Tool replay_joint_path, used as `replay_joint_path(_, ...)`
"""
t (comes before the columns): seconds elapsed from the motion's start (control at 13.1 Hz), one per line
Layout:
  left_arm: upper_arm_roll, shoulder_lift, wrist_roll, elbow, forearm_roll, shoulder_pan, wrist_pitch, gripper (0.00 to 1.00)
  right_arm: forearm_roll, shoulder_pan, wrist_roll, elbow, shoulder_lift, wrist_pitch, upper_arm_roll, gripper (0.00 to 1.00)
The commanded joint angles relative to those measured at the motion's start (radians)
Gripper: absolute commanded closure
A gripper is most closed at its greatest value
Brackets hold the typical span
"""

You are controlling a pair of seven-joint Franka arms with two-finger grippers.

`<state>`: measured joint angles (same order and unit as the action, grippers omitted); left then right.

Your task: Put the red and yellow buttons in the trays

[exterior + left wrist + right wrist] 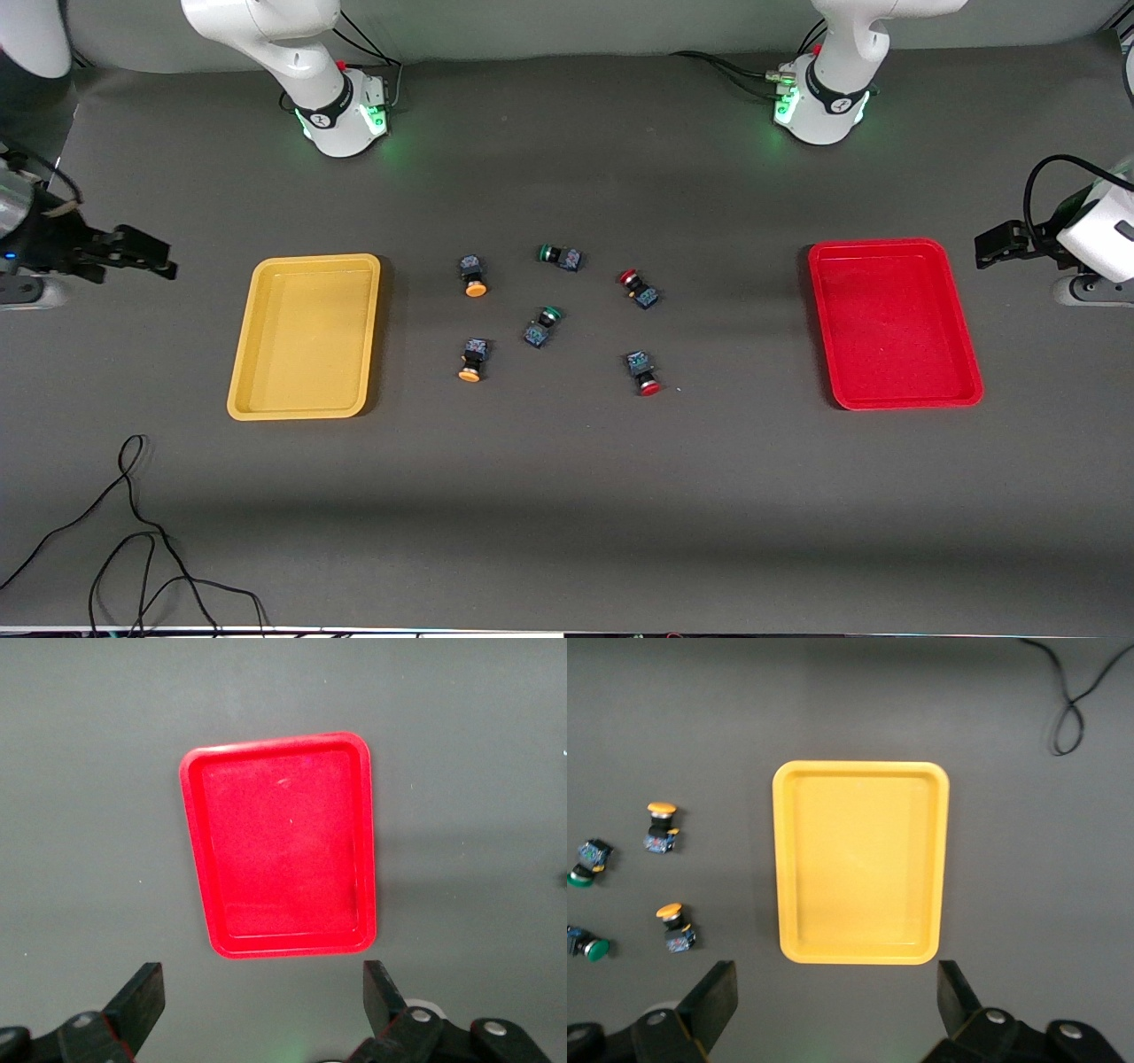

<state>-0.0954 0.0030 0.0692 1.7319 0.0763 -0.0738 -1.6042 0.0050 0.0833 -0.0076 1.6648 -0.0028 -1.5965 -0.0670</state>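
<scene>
Right gripper (168,264) hangs above the table at the right arm's end, just outside the yellow tray (266,390). The right wrist view shows its fingers (718,997) spread wide apart and holding nothing, with the yellow tray (787,859) on the table below them. That tray holds nothing.

Next from the right gripper, past the yellow tray, two orange-yellow buttons lie on the table. One yellow button (474,276) is farther from the front camera; the other yellow button (472,361) is nearer to it. Both lie on their sides, caps pointing toward the front camera. Neither touches the tray.

Midway between the two grippers lie two green-capped switches: one green switch (560,256) farthest from the front camera, the other green switch (542,326) in the centre of the cluster.

Toward the left gripper lie two red buttons: one red button (638,289) farther from the front camera, the other red button (643,372) nearer. Both are well apart from the red tray (961,390).

The red tray lies at the left arm's end and holds nothing. Left gripper (979,251) hangs just outside it; the left wrist view shows its fingers (142,997) wide apart and holding nothing, with the red tray (199,859) below them.
</scene>
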Motion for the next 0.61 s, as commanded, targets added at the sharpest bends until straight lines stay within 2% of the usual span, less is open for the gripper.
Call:
replay_joint_path(0.0,0.008,0.003,-0.009,-0.012,-0.007,-0.006,0.033,0.0,0.009,0.088,0.122,0.136,-0.084,-0.058,0.0,0.0)
replay_joint_path(0.15,0.016,0.003,-0.006,-0.012,-0.007,-0.008,0.043,0.0,0.032,0.159,0.197,0.212,-0.1,-0.121,0.0,0.0)
replay_joint_path(0.31,0.034,0.003,-0.011,0.011,-0.013,-0.006,0.061,0.0,0.038,0.28,0.341,0.307,-0.118,-0.209,-0.002,0.0)
replay_joint_path(0.54,0.057,0.021,-0.152,0.083,-0.038,-0.066,-0.003,0.0,0.038,0.482,0.611,0.389,-0.114,-0.327,-0.002,0.0)
